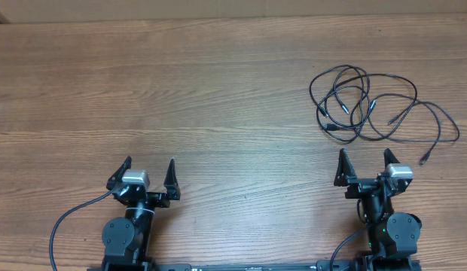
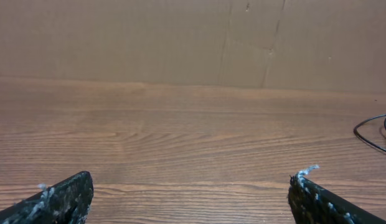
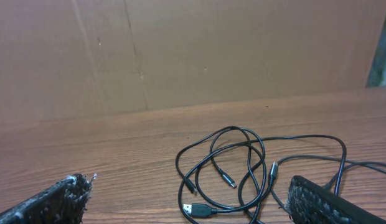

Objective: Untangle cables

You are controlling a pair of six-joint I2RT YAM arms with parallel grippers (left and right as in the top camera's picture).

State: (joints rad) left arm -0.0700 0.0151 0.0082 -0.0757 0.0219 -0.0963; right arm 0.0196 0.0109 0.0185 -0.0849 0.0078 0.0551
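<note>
The cables (image 1: 369,105) lie as a loose tangle of thin black loops with small plugs at the far right of the wooden table. From the right wrist they show just ahead, cables (image 3: 243,168) overlapping between and beyond my fingers. My right gripper (image 1: 365,167) is open near the front edge, just short of the tangle, nothing held; right gripper (image 3: 190,199) fingers stand wide apart. My left gripper (image 1: 149,172) is open at the front left, far from the cables. In its own view the left gripper (image 2: 192,196) frames bare wood, with a cable loop (image 2: 375,134) at the right edge.
A brown cardboard wall (image 3: 180,56) runs along the table's far edge. The wooden table (image 1: 181,90) stretches between the two arms. Thicker black wires (image 1: 68,222) trail from the arm bases at the front edge.
</note>
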